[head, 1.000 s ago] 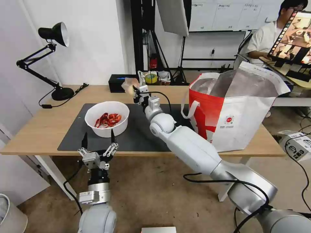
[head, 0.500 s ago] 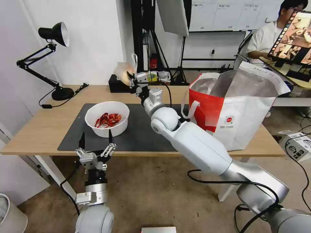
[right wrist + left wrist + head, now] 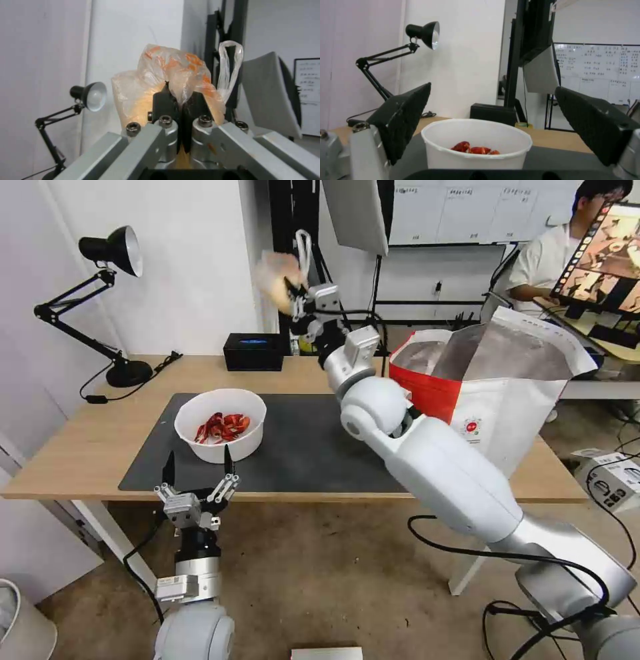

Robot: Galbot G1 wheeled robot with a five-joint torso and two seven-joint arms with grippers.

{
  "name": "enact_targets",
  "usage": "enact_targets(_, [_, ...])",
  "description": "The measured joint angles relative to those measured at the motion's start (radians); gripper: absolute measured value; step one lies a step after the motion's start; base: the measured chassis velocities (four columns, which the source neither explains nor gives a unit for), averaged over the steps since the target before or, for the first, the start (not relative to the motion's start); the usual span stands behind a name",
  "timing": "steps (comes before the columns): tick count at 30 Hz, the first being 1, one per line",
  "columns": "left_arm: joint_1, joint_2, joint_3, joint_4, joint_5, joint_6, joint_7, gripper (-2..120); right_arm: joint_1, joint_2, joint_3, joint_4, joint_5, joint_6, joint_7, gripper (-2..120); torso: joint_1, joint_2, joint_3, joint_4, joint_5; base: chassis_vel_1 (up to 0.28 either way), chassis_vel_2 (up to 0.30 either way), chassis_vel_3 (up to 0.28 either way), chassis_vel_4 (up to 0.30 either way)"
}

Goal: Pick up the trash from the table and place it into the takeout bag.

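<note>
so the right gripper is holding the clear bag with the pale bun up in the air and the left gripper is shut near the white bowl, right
Not quite. The left gripper is open, its fingers spread on either side of the white bowl of red crayfish shells in the left wrist view. The rest holds: the right gripper is shut on the clear bag with the pale bun, raised high.

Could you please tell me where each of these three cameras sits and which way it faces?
Head view: high on the robot, looking down at the table; both arms show.
Left wrist view: behind the open left gripper, facing the white bowl.
Right wrist view: behind the right gripper, shut on the bun bag.
All share the desk lamp.
</note>
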Motion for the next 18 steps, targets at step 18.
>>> enact_targets(18, [0.001, -0.009, 0.024, -0.001, 0.016, 0.000, 0.000, 100, -0.008, -0.093, 0.141, 0.119, 0.063, -0.204, 0.192, 0, 0.000, 0.000, 0.000, 0.0000, 0.0000, 0.000, 0.000, 0.000, 0.000])
